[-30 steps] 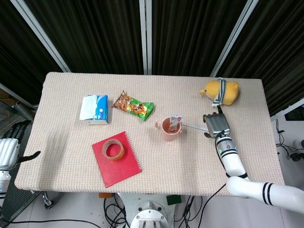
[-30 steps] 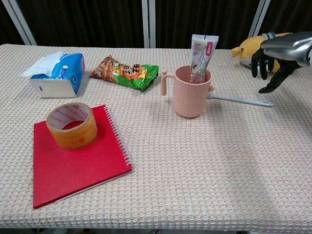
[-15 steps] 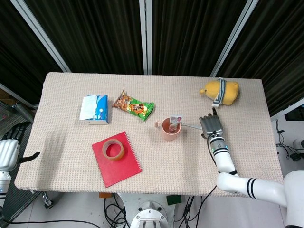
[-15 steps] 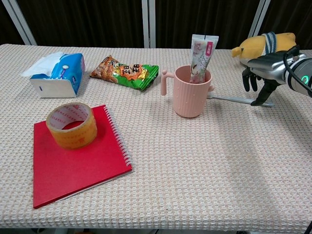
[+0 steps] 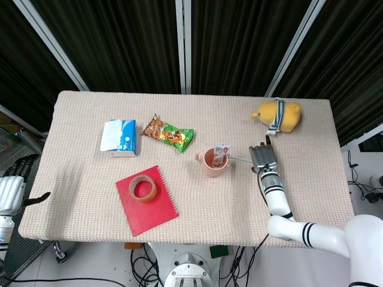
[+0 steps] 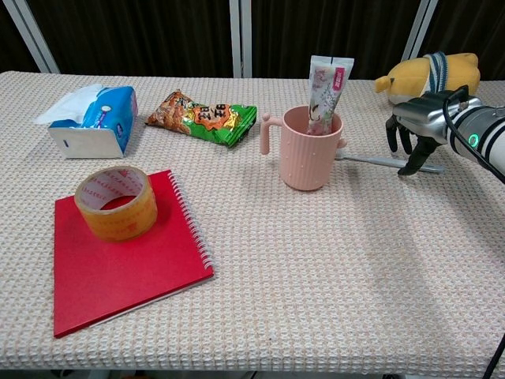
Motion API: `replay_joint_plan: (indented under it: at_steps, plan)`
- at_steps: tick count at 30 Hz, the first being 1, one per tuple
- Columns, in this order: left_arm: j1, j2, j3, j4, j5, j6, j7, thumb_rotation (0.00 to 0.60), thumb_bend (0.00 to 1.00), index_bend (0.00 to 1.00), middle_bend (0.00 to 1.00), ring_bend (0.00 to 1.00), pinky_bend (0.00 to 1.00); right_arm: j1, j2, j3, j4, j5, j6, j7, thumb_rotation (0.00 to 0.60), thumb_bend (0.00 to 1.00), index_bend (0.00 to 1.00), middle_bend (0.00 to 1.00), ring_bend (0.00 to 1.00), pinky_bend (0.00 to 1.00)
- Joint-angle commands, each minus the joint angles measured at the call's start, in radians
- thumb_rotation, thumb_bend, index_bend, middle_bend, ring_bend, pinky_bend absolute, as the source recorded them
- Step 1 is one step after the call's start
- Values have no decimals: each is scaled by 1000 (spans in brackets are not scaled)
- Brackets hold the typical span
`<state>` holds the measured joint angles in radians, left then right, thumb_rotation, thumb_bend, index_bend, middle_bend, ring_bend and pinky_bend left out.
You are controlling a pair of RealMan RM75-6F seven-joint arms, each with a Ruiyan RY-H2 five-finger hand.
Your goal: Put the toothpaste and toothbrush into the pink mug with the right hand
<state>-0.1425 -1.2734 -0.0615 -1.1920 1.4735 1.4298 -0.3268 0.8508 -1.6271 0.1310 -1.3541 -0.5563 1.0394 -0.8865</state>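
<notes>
Hovering open-fingered over the slim grey toothbrush lying on the desk, the right robot hand prepares a pinch; the white toothpaste tube stands in the pink plastic mug.

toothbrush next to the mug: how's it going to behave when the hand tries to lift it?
The toothbrush is thin and lies flat on the table, so fingers probably get little to hook under. It looks rigid and light, so likely to skid or pivot if nudged. The right hand is above its far end, so an end grip may let it tilt.
</notes>
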Motion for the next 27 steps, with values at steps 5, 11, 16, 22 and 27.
replay_joint_plan:
  at_steps: [5,11,16,22,27]
  plan:
    - [3,0,0,2,-2,2,-2,600,75,100,106,100,219,2,-15,-1,24,-5,-7,-4,600,492,474,480,252,77]
    - [4,-2,2,4,-1,0,-5,600,75,100,106,100,219,3,-25,-1,36,-2,-11,-10,600,504,491,487,252,78]
    - [6,-3,1,6,-2,2,-11,600,76,101,106,100,219,3,-34,0,46,-3,-15,-12,600,520,502,492,252,78]
    - [7,-2,1,7,-1,2,-14,600,76,101,106,100,219,3,-35,8,51,-6,-18,-6,600,590,519,511,252,78]
    - [6,0,1,8,0,2,-15,600,75,101,106,100,219,2,-28,12,50,-3,-20,-5,600,625,521,512,252,77]
